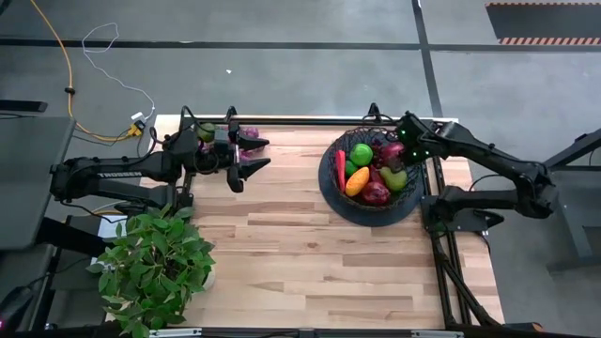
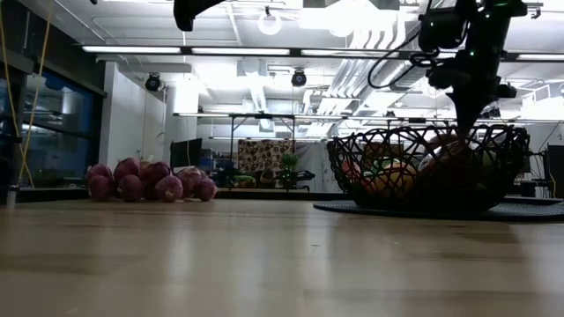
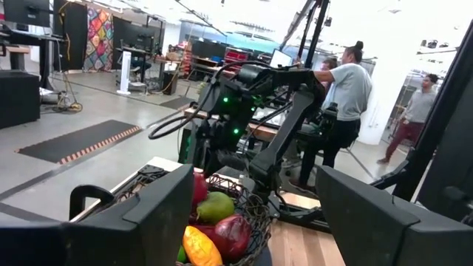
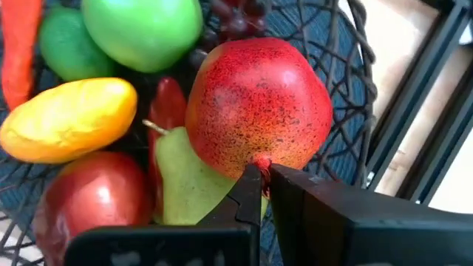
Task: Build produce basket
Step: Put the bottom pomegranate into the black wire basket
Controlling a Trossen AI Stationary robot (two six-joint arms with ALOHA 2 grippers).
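Right gripper (image 4: 260, 177) is hanging over the basket (image 1: 331, 192) at the table's far right, fingers pinched together on the stem nub of a speckled red fruit (image 4: 259, 103) lying on the pile. Left gripper (image 1: 246, 158) is hovering far left beside the red onion pile (image 1: 248, 138), jaws spread and holding nothing.

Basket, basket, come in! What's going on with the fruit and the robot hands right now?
Right gripper shut, over the basket, tips at a red fruit. Left gripper open, empty, near red onions on the table. Nothing in the way.
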